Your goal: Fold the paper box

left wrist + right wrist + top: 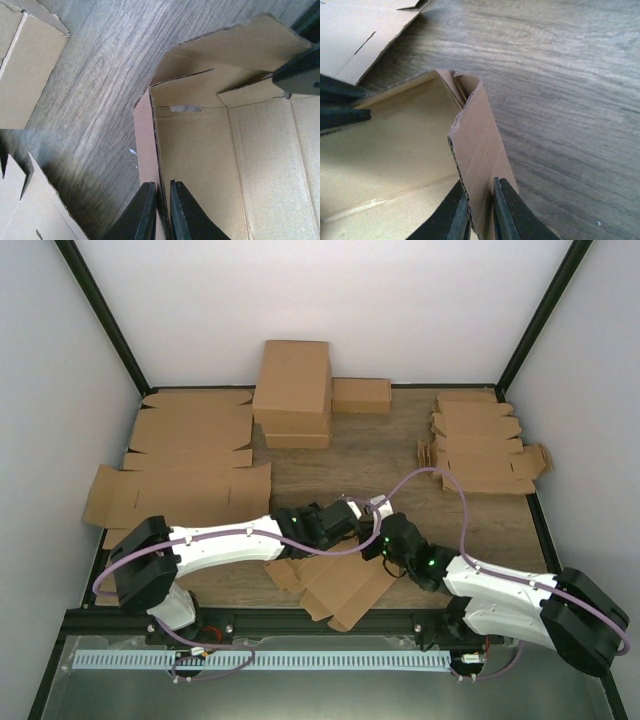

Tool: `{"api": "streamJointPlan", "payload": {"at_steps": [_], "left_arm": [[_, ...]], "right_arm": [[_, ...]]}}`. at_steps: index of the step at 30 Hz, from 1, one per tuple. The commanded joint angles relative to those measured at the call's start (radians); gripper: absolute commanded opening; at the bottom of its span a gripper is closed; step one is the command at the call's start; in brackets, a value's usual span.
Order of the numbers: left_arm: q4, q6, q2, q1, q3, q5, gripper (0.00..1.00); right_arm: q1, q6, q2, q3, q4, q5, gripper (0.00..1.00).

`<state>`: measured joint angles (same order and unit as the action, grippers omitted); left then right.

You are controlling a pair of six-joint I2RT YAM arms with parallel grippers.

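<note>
Plain brown paper box (345, 590) on grey-brown woodgrain table (400, 455).

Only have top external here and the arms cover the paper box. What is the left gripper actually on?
Observer: In the left wrist view, the left gripper straddles one upright side wall of the paper box, with one finger inside and one outside.
Operator: And the right one?
Observer: The right gripper is closed on a different upright wall. That wall's raw corrugated edge shows just past the fingers.
Operator: Corner tucked?
Observer: Beyond that wall, a small flap is folded inward at the corner.
</note>
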<state>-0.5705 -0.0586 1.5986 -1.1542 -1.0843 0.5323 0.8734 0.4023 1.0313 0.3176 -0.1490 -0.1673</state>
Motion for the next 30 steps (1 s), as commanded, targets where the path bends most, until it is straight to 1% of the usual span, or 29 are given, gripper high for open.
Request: {"api": "streamJointPlan", "payload": {"at_steps": [1, 5, 10, 11, 14, 18, 20, 22, 25, 27, 30], "left_arm": [[0.009, 0.045, -0.008, -0.005, -0.002, -0.053, 0.11], [0.060, 0.061, -0.046, 0.011, 0.025, -0.196, 0.11], [0.072, 0.102, -0.063, 0.033, 0.031, -0.285, 0.11], [0.067, 0.119, -0.063, 0.037, 0.027, -0.312, 0.13], [0.054, 0.161, -0.072, 0.063, -0.004, -0.456, 0.20], [0.051, 0.195, -0.097, 0.101, -0.030, -0.573, 0.26], [0.047, 0.208, -0.108, 0.136, -0.046, -0.689, 0.29], [0.064, 0.230, -0.143, 0.176, -0.059, -0.789, 0.33], [0.053, 0.258, -0.196, 0.240, -0.095, -0.825, 0.40], [0.028, 0.280, -0.227, 0.291, -0.102, -0.796, 0.51], [0.021, 0.333, -0.271, 0.410, -0.054, -0.752, 0.63]], "right_arm": [[-0.005, 0.011, -0.016, -0.039, -0.061, 0.034, 0.15], [-0.005, -0.004, -0.038, -0.070, -0.085, 0.037, 0.14], [-0.005, 0.017, -0.081, -0.112, -0.099, 0.018, 0.13], [-0.004, 0.024, -0.088, -0.117, -0.101, 0.019, 0.13], [-0.005, 0.025, -0.097, -0.133, -0.114, 0.023, 0.12], [-0.005, 0.030, -0.091, -0.142, -0.125, 0.029, 0.11], [-0.005, 0.033, -0.080, -0.141, -0.124, 0.034, 0.10], [-0.005, 0.036, -0.072, -0.143, -0.126, 0.038, 0.09], [-0.005, 0.036, -0.065, -0.144, -0.133, 0.044, 0.10], [-0.005, 0.039, -0.066, -0.146, -0.138, 0.040, 0.09], [-0.005, 0.034, -0.069, -0.148, -0.143, 0.040, 0.09]]}}
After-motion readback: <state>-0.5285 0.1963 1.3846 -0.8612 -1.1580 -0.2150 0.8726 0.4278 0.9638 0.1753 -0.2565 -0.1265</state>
